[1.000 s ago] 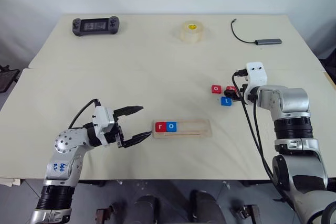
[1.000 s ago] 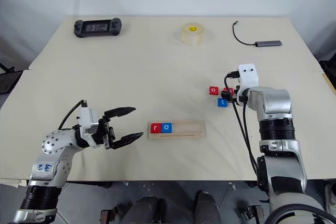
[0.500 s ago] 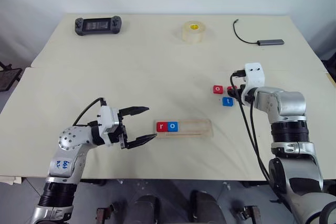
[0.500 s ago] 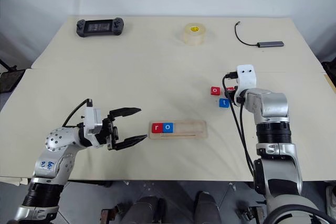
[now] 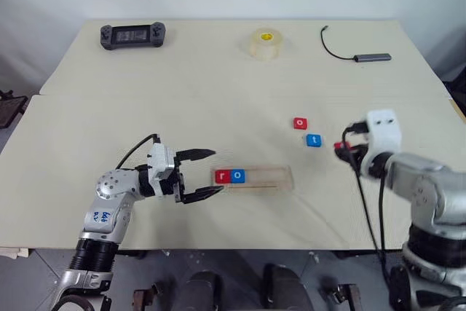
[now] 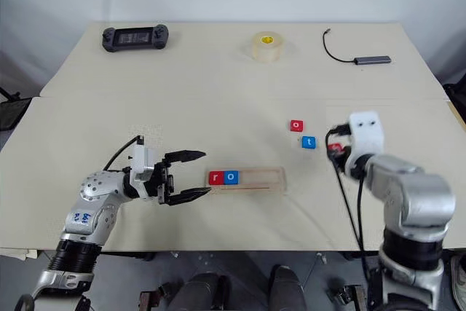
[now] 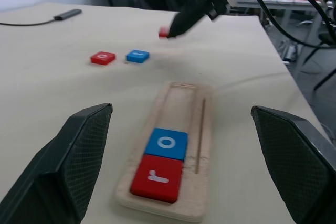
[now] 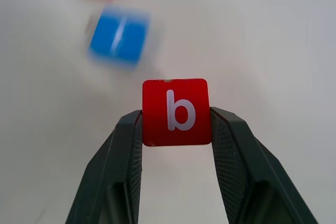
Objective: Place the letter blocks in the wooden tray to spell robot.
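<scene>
wooden tray (image 5: 266, 177) lying crosswise, red b block (image 8: 176, 111) upright between fingers (image 8: 123, 150)

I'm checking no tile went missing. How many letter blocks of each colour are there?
Red: 3: r in the wooden tray, o on the table, b in the right gripper.
Blue: 2: o in the tray, t on the table.
Total: 5.

You can read a white "r" on the red block (image 7: 157, 178) and "o" on the blue block (image 7: 166, 144) in the wooden tray (image 7: 199, 129). The red block (image 8: 176, 112) between the right gripper's fingers (image 8: 231, 145) reads "b". On the desk, the loose red block (image 5: 301, 123) shows "o" and the loose blue block (image 5: 313, 140) "t".
</scene>
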Tool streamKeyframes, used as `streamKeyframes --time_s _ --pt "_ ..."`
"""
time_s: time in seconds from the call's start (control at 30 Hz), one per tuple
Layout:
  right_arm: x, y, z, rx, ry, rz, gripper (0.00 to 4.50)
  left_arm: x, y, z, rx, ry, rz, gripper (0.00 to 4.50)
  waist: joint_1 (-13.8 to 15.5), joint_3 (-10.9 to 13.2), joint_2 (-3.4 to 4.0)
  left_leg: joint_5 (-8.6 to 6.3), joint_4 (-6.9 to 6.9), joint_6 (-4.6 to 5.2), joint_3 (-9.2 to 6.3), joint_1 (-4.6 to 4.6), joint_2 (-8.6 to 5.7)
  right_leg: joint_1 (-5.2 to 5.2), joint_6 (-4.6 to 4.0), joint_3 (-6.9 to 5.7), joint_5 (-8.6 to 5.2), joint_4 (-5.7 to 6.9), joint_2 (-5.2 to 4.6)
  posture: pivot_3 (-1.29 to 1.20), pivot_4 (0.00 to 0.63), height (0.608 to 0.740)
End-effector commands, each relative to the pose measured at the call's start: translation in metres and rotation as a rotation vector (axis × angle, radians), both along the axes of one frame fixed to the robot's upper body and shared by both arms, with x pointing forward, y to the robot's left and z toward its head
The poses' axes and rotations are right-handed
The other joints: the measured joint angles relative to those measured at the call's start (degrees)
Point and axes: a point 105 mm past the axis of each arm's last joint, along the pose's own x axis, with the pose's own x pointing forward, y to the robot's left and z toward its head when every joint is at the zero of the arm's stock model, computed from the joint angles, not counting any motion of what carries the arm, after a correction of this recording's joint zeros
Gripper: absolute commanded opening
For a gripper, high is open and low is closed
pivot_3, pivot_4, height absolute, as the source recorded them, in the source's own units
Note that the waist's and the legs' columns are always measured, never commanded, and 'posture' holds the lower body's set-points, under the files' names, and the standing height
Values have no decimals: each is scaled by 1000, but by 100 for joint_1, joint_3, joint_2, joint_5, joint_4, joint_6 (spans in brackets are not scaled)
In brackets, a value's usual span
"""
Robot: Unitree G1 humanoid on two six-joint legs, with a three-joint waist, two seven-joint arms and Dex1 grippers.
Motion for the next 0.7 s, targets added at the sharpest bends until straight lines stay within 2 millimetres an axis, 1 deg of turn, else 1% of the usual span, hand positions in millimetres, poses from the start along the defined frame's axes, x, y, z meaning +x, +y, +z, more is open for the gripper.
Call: streamKeyframes --time_s 0.03,0.1,0.2,0.27,0.3,0.37,0.47,0.5,0.6,0.67,0.7 --pt "-10 2 2 -1 -39 -47 1455 0 -1 5 3 -33 -17 4500 -2 -1 2 0 1 0 1 0 -3 -2 0 4 0 4 -2 0 150 740" --pt "-12 8 -6 23 -21 -49 1455 1 0 5 3 -33 -17 4500 -5 -2 -1 1 2 1 2 3 -6 -2 1 7 0 7 -2 0 150 740" --pt "-12 14 -11 43 -10 -50 1455 0 1 6 5 -34 -15 4500 -10 -2 0 0 1 1 0 6 -5 -2 0 7 0 10 0 0 150 740" --pt "-10 17 -10 48 -8 -37 2214 -1 2 6 8 -35 -8 4500 -14 -3 -1 0 1 1 1 7 -5 -2 0 7 0 11 0 0 150 740" --pt "-9 17 -8 46 -11 -26 2465 -2 3 6 9 -35 -5 4500 -17 -3 -1 0 1 1 1 8 -5 -2 0 7 0 11 0 0 150 740" --pt "-6 15 -2 44 -20 8 3182 -2 5 6 11 -35 1 4500 -16 -2 -1 0 1 1 2 9 -5 -1 0 8 0 11 0 0 150 740" --pt "-6 10 9 28 -25 121 4154 -4 7 6 15 -37 9 4500 -7 -1 1 0 1 2 5 9 -6 -1 0 12 0 10 -1 0 150 740" --pt "-7 7 13 22 -24 183 4456 -5 8 6 16 -38 13 4500 1 -1 1 0 1 3 4 7 -7 -1 0 11 0 8 -2 0 150 740" --pt "-7 -6 22 -42 -22 346 4456 -6 9 6 18 -40 16 4500 11 1 1 -3 -1 9 2 4 -7 1 1 8 0 -2 -2 0 150 740" --pt "-5 -10 26 -79 -46 446 4456 -6 10 6 19 -45 20 4500 2 1 0 -5 -2 13 3 5 -7 8 1 5 0 -10 -1 0 150 740" --pt "-4 -9 29 -92 -77 530 4456 -6 10 6 19 -47 20 4500 2 1 -1 -6 -2 13 4 6 -5 10 1 5 0 -14 0 0 150 740"
